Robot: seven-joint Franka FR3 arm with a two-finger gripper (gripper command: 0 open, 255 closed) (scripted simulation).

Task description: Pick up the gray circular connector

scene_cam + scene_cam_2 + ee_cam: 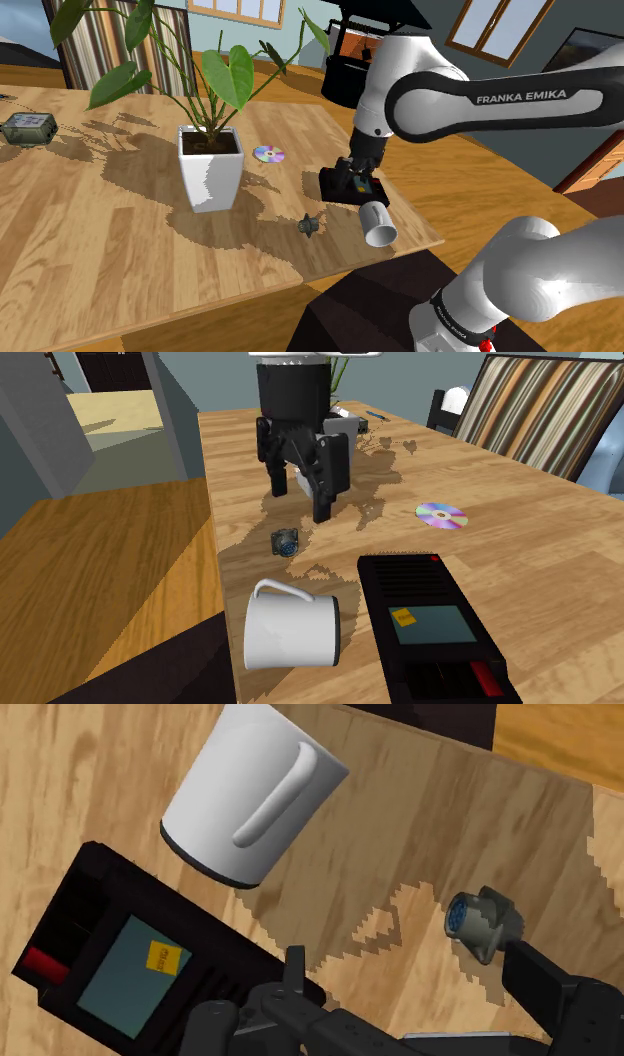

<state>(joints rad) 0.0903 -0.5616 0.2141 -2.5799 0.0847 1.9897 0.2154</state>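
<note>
The gray circular connector (284, 542) is a small dark grey plug with a square flange, lying on the wooden table (520, 552) near its edge. In the shoulder view the connector (308, 226) lies in the plant's shadow. My black gripper (300, 487) hangs open above the table, a little beyond the connector, and touches nothing. In the wrist view the connector (482, 922) lies just ahead of one fingertip (530, 972), off to the side of the gap of the gripper (410, 994).
A white mug (290, 632) lies on its side beside a black cassette player (430, 622). A shiny disc (441, 515) lies further in. A plant in a white pot (210, 165) and a small grey box (28, 128) stand on the table.
</note>
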